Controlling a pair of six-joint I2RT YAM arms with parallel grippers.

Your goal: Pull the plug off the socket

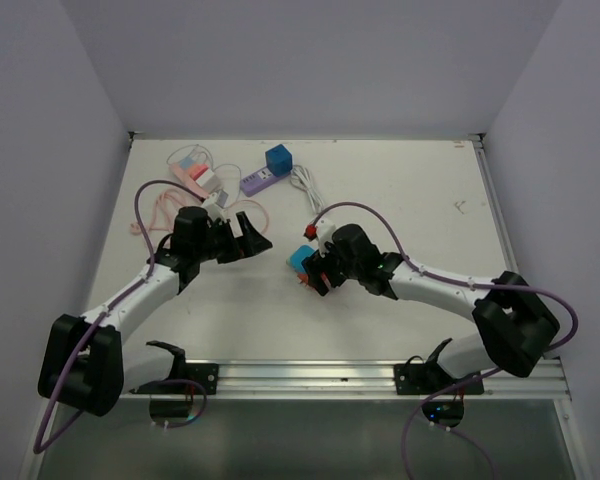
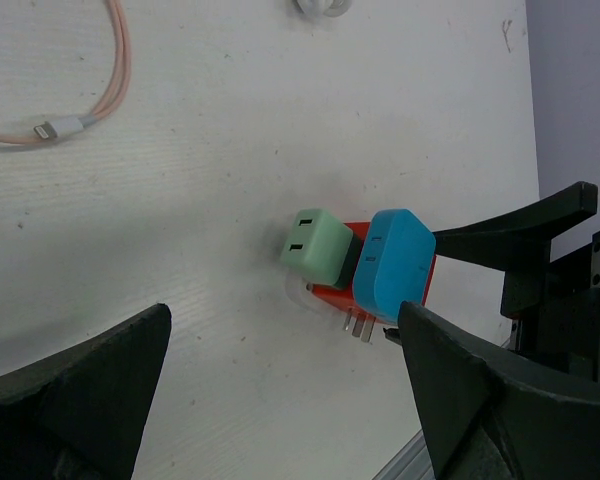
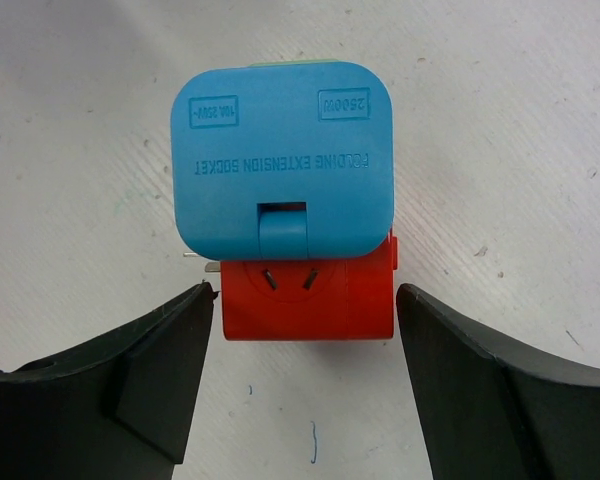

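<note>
1. Top view first: the adapter stack (image 1: 300,259) lies mid-table (image 1: 410,200), right at the tip of my right gripper (image 1: 312,272). My left gripper (image 1: 248,236) hangs just to its left, jaws spread wide, holding nothing
2. Left wrist now: a green adapter (image 2: 315,245) butts against the red plug block (image 2: 330,295), and the blue socket block (image 2: 392,265) sits on the red one's other side. Bare metal prongs (image 2: 358,325) poke out underneath. It's all hard moulded plastic, so I reckon it's light, rigid and slick. I expect the whole lump to skid as one unless one piece is pinned
3. Right wrist: my fingers stand apart on either side of the red block, just beside its flanks, clamped on nothing. The blue block sits just beyond it. I'd take the red block by its flat side faces and the blue one by its flat sides, clear of the rounded corners and prongs. The fit is probably stiff, so the pull should go straight along the pins
</note>
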